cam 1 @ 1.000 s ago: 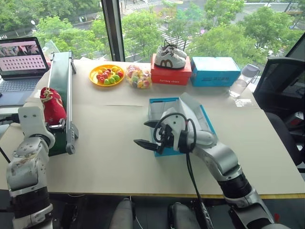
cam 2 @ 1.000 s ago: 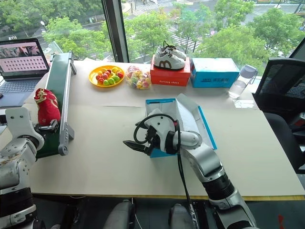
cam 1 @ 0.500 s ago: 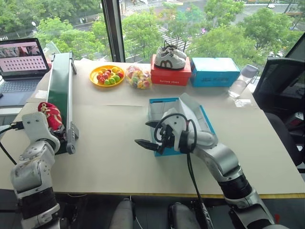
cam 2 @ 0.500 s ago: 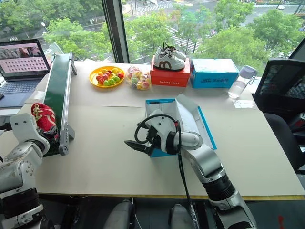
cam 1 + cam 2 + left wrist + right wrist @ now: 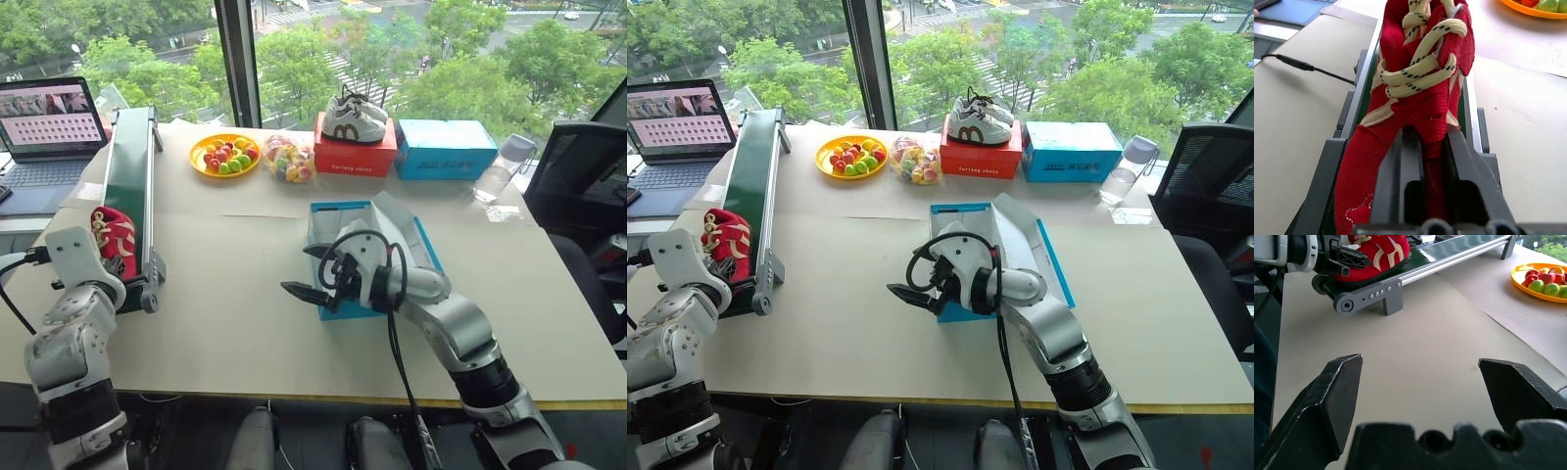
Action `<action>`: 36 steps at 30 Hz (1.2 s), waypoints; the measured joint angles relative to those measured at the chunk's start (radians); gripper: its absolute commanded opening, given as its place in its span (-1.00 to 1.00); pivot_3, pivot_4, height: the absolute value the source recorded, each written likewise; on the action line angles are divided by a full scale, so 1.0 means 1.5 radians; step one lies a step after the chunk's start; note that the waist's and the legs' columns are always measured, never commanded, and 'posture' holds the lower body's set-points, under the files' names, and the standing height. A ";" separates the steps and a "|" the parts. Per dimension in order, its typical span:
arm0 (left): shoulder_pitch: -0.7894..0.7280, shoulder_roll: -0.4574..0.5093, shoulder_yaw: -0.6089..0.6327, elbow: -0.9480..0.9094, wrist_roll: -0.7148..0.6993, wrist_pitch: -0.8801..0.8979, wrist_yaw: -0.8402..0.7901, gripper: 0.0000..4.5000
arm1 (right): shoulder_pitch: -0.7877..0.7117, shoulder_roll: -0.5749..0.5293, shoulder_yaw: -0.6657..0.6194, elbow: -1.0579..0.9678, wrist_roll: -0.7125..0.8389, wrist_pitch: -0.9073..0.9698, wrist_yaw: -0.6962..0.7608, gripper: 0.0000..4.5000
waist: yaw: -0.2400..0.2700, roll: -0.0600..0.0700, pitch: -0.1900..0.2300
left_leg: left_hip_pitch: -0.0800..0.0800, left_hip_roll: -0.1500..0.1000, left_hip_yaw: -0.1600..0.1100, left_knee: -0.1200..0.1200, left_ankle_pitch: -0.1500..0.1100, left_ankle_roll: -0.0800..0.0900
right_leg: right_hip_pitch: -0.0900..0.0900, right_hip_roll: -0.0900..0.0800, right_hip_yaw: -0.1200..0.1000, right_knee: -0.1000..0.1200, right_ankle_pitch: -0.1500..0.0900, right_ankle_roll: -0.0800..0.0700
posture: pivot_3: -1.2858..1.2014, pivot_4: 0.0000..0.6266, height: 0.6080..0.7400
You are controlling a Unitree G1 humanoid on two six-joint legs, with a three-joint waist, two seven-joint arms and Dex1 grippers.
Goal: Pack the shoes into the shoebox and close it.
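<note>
— Where's the shoe just now?

— The small red fabric shoe with cream laces sits on the near end of the long green conveyor belt with grey metal side rails, at the left edge of the beige table. The left gripper has its two black fingers pinched together on the red fabric at the shoe's toe end, with the cloth bunched between them.

— And the box?

— The bright blue cardboard shoebox with a white inside lies well to the right of the conveyor, about mid-table, with its flap lid leaning open toward the right.

— What's the other arm up to?

— The right gripper hangs just in front of the shoebox's left near corner, pointing toward the conveyor. Its jaws stand spread wide with nothing between them, just bare tabletop in the gap.

— Anything behind the shoebox?

— Along the window side there's a yellow plate of mixed fruit, a clear bag of coloured sweets, a red box with white-and-grey sneakers on top, and a second blue box. An open laptop sits left of the conveyor.
</note>
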 measured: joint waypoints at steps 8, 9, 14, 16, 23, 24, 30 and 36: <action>-0.052 -0.070 0.005 -0.014 -0.066 -0.114 -0.036 -0.99 | -0.003 0.014 -0.019 0.009 0.005 0.003 -0.014 1.00 | 0.000 -0.004 0.000 | -0.002 0.000 0.000 0.001 0.001 0.001 | 0.000 0.000 0.000 -0.001 0.002 -0.003 | 0.03 -0.52 1.00; -0.063 -0.089 0.002 -0.038 -0.094 -0.128 -0.052 -0.99 | -0.007 0.031 -0.037 0.018 0.013 0.013 -0.029 1.00 | 0.000 -0.005 0.000 | -0.002 0.000 0.000 0.001 0.002 0.002 | 0.000 0.000 0.000 -0.001 0.002 -0.003 | 0.03 -0.52 1.00; -0.095 -0.198 -0.046 -0.155 -0.311 -0.097 -0.092 -0.99 | -0.123 0.184 -0.246 0.064 0.198 0.148 -0.188 1.00 | -0.002 -0.005 0.000 | -0.003 0.000 0.000 0.002 0.003 0.004 | 0.000 0.000 0.001 -0.001 0.003 -0.002 | 0.03 -0.52 1.00; -0.086 -0.238 -0.087 -0.169 -0.376 -0.068 -0.092 -0.99 | -0.174 0.214 -0.315 0.066 0.273 0.193 -0.247 1.00 | -0.002 -0.005 0.000 | -0.003 0.000 0.000 0.003 0.003 0.005 | 0.001 0.000 0.001 -0.001 0.003 -0.002 | 0.03 -0.52 1.00; -0.071 -0.243 -0.170 -0.178 -0.425 -0.045 -0.084 -0.99 | -0.195 0.237 -0.403 0.074 0.412 0.302 -0.387 1.00 | -0.008 -0.005 0.001 | -0.003 0.000 0.000 0.004 0.003 0.005 | 0.000 0.001 0.002 0.000 0.003 -0.002 | 0.03 -0.52 1.00; -0.071 -0.243 -0.176 -0.178 -0.426 -0.045 -0.084 -0.99 | -0.196 0.237 -0.403 0.074 0.419 0.308 -0.399 1.00 | -0.008 -0.005 0.000 | -0.003 0.000 0.000 0.004 0.003 0.005 | 0.000 0.001 0.002 0.000 0.003 -0.002 | 0.03 -0.52 1.00; -0.080 -0.232 -0.204 -0.158 -0.442 -0.047 -0.087 -0.99 | -0.187 0.231 -0.377 0.062 0.434 0.332 -0.445 1.00 | -0.011 -0.005 0.000 | -0.003 0.000 0.000 0.004 0.003 0.006 | 0.000 0.001 0.003 -0.001 0.003 -0.002 | 0.03 -0.52 1.00; -0.083 -0.220 -0.225 -0.155 -0.443 -0.049 -0.083 -0.99 | -0.172 0.229 -0.367 0.060 0.434 0.339 -0.463 0.89 | -0.012 -0.005 0.001 | -0.003 0.000 0.000 0.004 0.003 0.006 | 0.000 0.001 0.003 -0.001 0.003 -0.002 | 0.03 -0.52 1.00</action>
